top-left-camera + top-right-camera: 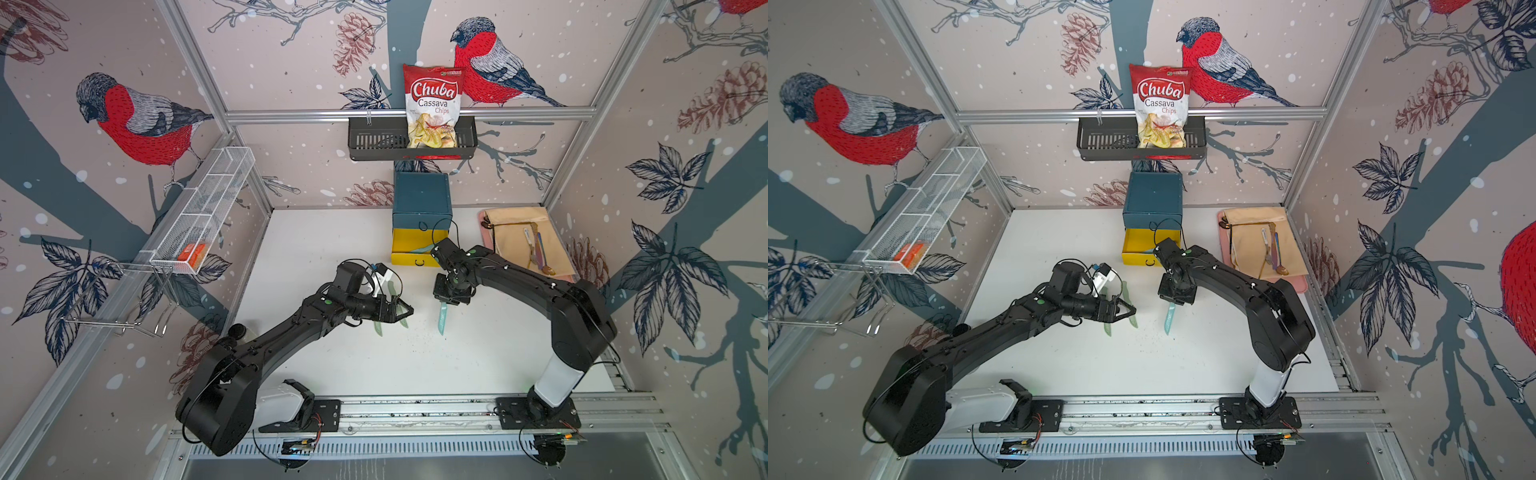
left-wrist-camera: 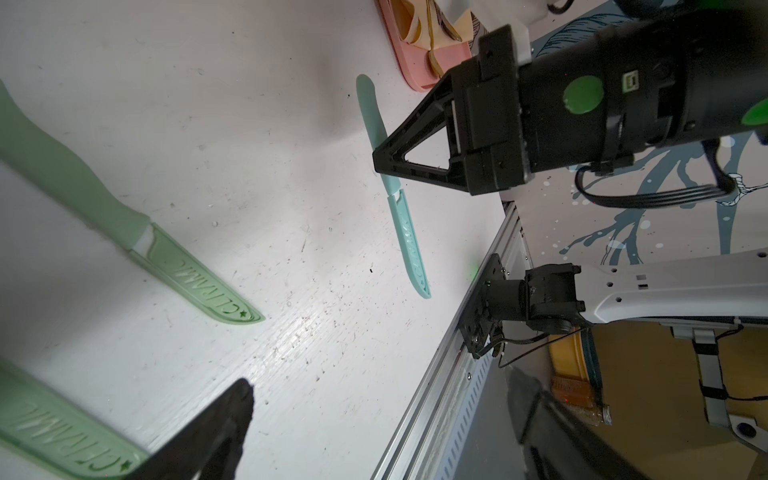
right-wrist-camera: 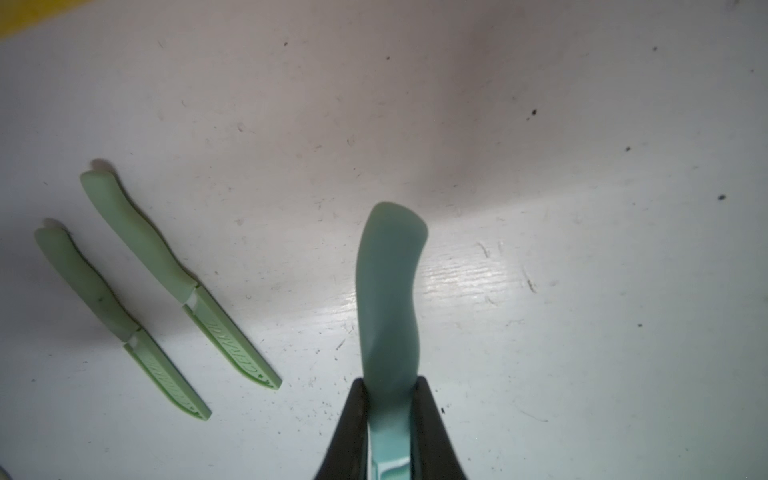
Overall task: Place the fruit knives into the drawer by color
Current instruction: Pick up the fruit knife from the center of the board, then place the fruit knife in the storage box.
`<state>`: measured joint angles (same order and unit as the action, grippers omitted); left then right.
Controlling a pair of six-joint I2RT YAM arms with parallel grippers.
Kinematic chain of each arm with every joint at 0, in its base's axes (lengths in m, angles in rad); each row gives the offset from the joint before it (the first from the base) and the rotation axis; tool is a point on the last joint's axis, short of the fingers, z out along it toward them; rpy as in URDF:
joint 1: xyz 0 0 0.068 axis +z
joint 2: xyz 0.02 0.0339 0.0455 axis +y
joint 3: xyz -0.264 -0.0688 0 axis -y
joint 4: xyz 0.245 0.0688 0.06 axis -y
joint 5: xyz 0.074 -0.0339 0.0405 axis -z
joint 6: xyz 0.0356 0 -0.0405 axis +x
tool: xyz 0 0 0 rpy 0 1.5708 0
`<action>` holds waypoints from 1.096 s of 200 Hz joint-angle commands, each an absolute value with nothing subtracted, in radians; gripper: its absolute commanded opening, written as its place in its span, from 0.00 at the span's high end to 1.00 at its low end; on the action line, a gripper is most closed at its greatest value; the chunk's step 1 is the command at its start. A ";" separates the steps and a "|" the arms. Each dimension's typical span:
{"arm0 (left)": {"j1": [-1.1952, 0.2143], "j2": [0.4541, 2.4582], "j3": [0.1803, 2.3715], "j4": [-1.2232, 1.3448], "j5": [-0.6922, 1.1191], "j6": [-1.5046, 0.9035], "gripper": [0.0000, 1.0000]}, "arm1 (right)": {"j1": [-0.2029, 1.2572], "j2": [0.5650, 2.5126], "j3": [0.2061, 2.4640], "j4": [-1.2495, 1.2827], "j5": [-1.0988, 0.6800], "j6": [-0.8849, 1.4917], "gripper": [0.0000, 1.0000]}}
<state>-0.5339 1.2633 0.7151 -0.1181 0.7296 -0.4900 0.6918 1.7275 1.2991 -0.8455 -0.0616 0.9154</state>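
The teal knife [image 3: 388,291] looks smooth matt plastic; the tabletop [image 3: 540,208] scuffed, faintly glossy.

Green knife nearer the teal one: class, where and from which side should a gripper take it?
Probably its handle, from straight above, jaws across the narrow width: the green knife lies flat on the table, apart from its twin.

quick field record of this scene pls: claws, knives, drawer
right claw: shut on teal knife where handle meets blade; cannot tell if it is lifted
left claw: open, empty, over green knife and second green knife
green pair: side by side on the table, not touching
drawer chest: one yellow drawer pulled open
in open drawer: another teal knife, partly hidden
pink knives: none visible
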 commanded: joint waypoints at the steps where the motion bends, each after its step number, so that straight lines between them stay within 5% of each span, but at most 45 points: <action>1: -0.534 1.267 0.748 -0.137 0.723 -0.462 0.03 | 0.686 1.693 1.293 -0.848 -0.126 1.073 1.00; 121: -0.454 1.255 0.871 -0.223 0.731 -0.429 0.03 | 0.649 1.402 1.071 -0.452 -0.247 1.779 1.00; 219: -0.351 1.413 1.108 -0.295 0.779 -0.332 0.03 | 0.519 1.478 1.176 -0.128 -0.261 1.778 1.00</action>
<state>-0.3645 1.3785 1.0592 -0.2729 0.7456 -0.3702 0.5430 1.4174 1.1233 -0.2474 -0.2161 1.8046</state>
